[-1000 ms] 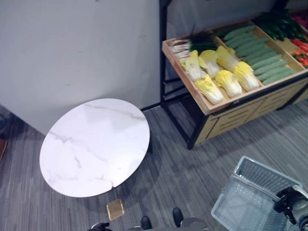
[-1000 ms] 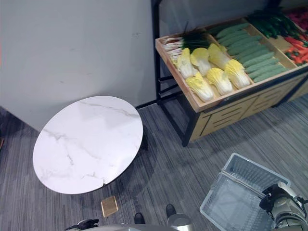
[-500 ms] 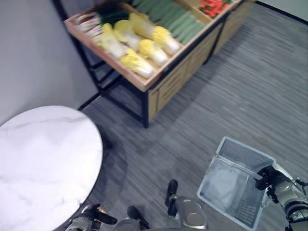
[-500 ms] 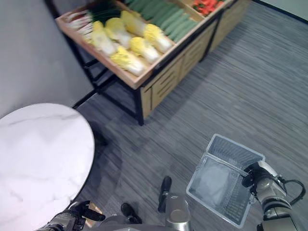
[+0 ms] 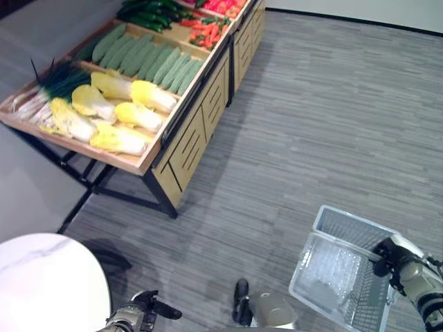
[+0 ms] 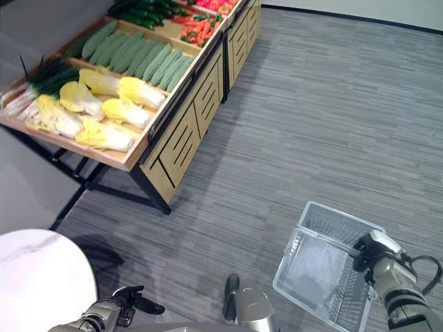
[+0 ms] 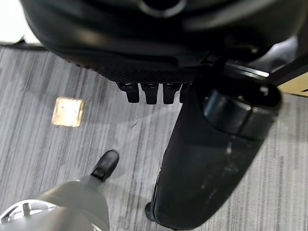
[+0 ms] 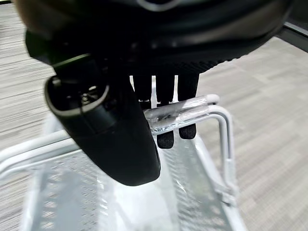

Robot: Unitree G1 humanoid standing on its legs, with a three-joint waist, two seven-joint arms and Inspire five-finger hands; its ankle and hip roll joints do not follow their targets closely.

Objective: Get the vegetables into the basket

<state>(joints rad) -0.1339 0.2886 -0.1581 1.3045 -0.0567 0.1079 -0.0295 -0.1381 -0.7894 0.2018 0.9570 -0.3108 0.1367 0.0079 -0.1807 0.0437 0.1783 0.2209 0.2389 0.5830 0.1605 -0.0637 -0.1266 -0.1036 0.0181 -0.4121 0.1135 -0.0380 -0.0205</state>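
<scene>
Grey striped carpet (image 5: 325,124) covers the floor — a small brass floor plate (image 7: 68,111) is set into it. A wooden produce stand (image 5: 190,128) on black metal legs stands near a round white marble table (image 5: 41,283).

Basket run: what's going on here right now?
The right robot hand has its fingers curled round the handle of a pale grey plastic basket, carrying it low over the grey floor; the basket looks empty. The left robot hand hangs free with open fingers by the white marble table, holding nothing. The wooden produce stand with cabbages, cucumbers and red chili peppers sits ahead to the left, apart from both hands. No vegetable is picked yet.
</scene>
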